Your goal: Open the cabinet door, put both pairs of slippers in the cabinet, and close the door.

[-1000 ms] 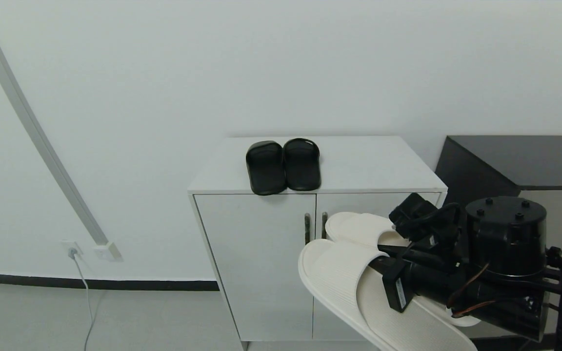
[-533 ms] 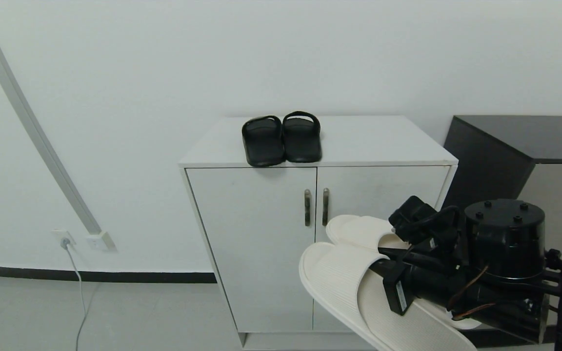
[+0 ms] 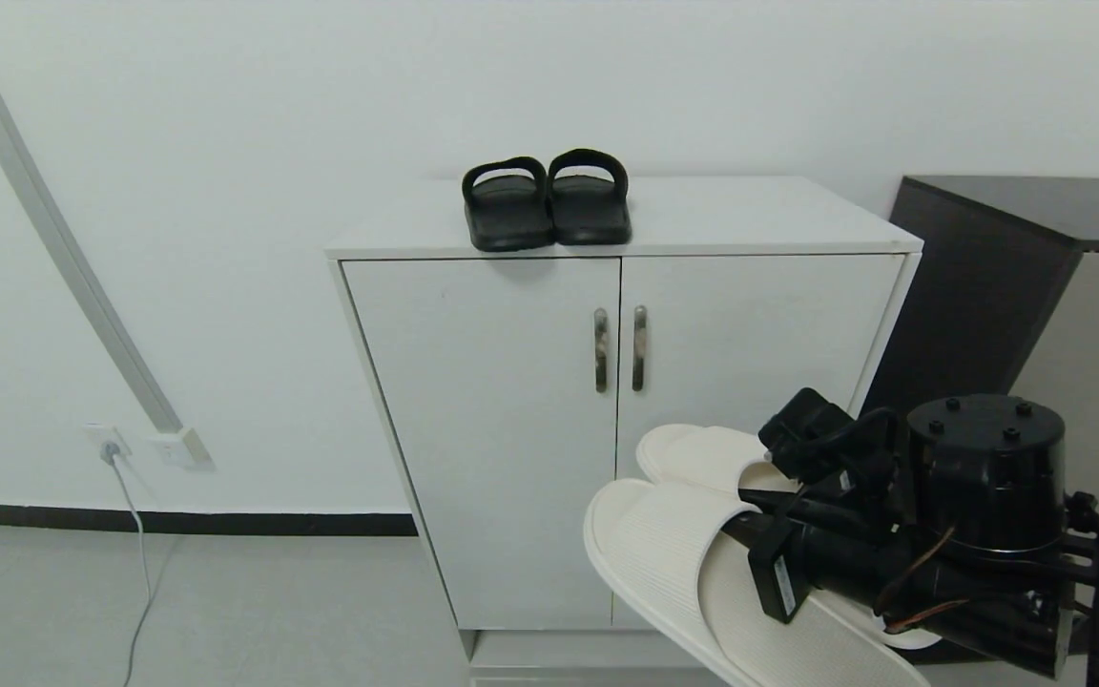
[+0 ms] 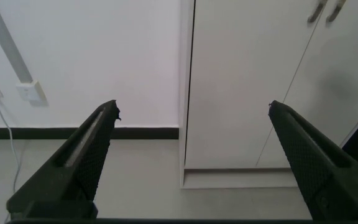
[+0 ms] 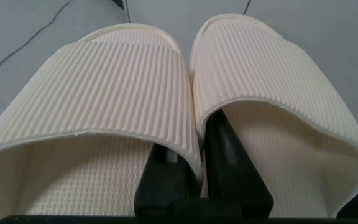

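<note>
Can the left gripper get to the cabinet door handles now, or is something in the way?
Probably yes: the left gripper is open and empty, and nothing stands between it and the handles.

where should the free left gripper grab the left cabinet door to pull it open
Take the left door's handle, the slim upright bar at its inner edge. Come straight from the front with the open left gripper, fingers spread sideways across the bar. The right door's handle stands close beside it, so one finger probably has to slip between them.
</note>
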Robot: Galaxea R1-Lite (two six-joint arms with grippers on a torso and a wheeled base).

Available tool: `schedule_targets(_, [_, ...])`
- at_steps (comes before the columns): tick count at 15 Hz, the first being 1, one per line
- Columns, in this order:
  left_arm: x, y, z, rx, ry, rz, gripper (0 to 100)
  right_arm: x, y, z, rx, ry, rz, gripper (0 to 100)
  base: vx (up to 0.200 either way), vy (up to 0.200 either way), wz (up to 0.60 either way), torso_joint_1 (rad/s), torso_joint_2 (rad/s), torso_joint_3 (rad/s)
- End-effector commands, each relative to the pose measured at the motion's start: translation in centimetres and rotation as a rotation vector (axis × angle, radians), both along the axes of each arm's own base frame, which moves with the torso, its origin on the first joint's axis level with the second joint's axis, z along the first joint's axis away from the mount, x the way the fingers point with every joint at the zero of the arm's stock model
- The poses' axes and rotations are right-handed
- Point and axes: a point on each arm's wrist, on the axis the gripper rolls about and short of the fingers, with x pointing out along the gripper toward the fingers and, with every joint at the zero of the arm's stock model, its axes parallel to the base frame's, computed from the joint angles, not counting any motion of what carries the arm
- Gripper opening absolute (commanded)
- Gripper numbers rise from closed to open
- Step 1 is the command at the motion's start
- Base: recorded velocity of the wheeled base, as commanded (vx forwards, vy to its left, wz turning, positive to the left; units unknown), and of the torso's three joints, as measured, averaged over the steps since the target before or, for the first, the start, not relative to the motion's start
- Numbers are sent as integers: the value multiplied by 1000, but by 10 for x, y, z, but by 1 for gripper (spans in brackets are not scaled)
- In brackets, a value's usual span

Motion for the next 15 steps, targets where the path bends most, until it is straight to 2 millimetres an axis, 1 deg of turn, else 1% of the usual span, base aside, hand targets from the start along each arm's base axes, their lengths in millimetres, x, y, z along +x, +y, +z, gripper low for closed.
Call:
schedule_targets(1, [0,0,0,0,0,1,100,0,0,-1,-1,1,1,0,0,0,0,-105,466,349])
schedule_targets(5, [0,0,0,1,0,1,100,0,0,-1,-5,2,1,0,0,0,0,-85,448,364])
schedule_targets(8, [0,0,0,1,0,-2,100,0,0,-2,-6,3,1,0,0,0,0,-33,444,408])
schedule_targets(9, [0,0,0,9,0,-2,100,0,-1,-2,-6,5,-1,0,0,0,0,2,168,178])
schedule_targets(15, [0,0,2,44,0,-2,100,-1,-1,-1,4,-7,1,0,0,0,0,0,0,0])
